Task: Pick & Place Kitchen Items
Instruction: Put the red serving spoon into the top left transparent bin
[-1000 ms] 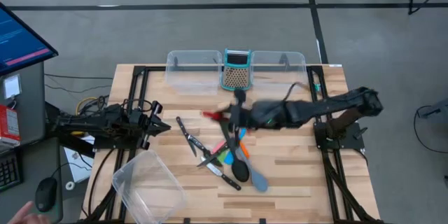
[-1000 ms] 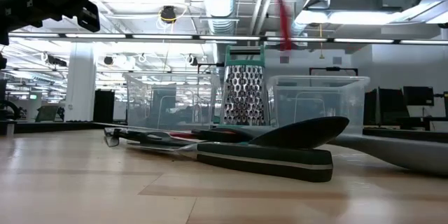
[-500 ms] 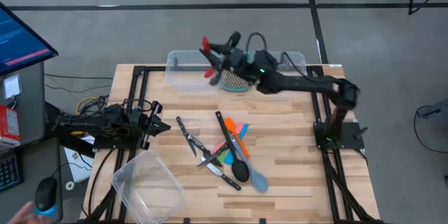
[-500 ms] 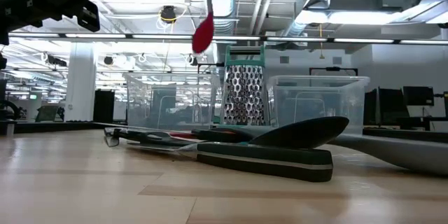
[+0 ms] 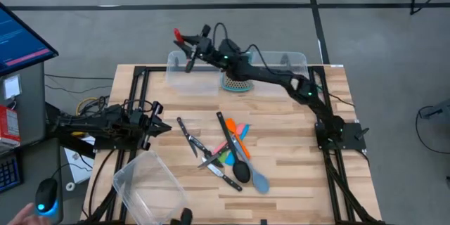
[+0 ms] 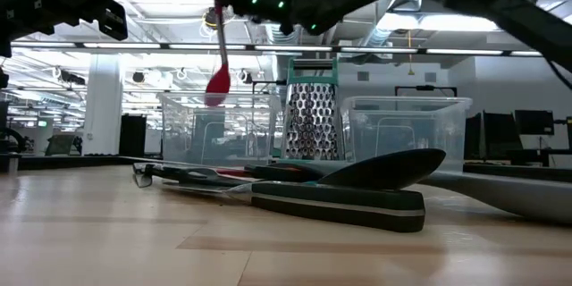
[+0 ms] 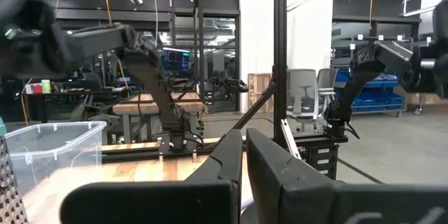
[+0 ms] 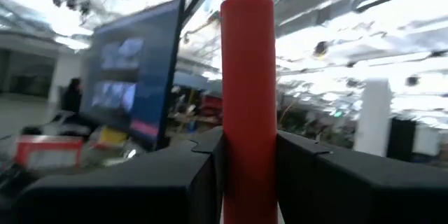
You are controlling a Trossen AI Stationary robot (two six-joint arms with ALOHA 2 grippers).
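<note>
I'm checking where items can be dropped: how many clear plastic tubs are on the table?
3: two along the far edge, one tub left of the grater, one tub right of it; a third at the near-left corner.

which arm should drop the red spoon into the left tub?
Right. Its pincer is already shut on the red spoon, held above the clear tub at the table's far edge. The left pincer is shut and empty, parked at the left side.

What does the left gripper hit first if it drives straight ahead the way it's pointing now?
Probably nothing on the table: the left gripper, shut, points across toward the right arm's base, passing above the utensil pile.
</note>
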